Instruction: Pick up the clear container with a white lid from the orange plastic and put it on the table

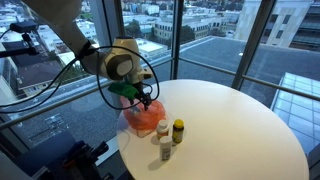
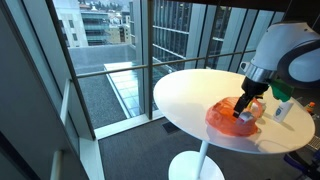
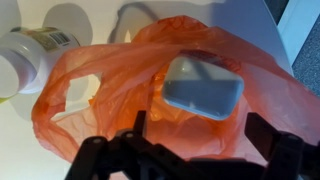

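Orange plastic (image 3: 105, 95) (one), one white-lidded container (image 3: 205, 85)

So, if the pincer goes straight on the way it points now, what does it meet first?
Most likely the white-lidded clear container, lying in the orange plastic bag just ahead of the open pincer in the wrist view. Depth is unclear; a raised bag fold could touch first.

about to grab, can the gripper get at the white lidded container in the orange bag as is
Probably yes: the open gripper hovers above the container, its white lid uncovered in the orange bag; the bottle sits off to one side.
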Robot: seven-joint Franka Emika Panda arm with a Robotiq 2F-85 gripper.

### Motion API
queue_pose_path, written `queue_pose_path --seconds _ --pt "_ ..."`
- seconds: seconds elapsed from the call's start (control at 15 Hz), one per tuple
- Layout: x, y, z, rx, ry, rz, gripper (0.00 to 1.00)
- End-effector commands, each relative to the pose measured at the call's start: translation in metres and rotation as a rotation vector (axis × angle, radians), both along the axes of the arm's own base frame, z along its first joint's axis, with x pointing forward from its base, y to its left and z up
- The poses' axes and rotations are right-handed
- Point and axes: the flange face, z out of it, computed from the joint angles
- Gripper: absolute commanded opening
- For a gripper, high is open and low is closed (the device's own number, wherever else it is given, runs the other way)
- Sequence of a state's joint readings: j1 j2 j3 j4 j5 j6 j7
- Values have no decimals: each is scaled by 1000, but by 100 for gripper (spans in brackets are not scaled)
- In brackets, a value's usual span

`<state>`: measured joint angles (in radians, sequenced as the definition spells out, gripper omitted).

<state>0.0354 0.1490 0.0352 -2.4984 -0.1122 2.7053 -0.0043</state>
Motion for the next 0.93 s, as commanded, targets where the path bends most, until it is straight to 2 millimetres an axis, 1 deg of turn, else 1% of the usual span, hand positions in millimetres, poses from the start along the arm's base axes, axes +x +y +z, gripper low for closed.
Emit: queue_pose_path --seconds 0.0,0.27,0.53,0.6,0.67,0.87 --pt "-6 3 -12 12 1 -8 100" --pt "-14 5 -19 17 23 -11 100" --pt "-17 9 -17 30 42 -11 100" --pt "-19 10 -16 35 47 -13 91" --pt "-20 12 -15 38 50 -15 74" --pt "-21 13 -9 36 51 -24 49"
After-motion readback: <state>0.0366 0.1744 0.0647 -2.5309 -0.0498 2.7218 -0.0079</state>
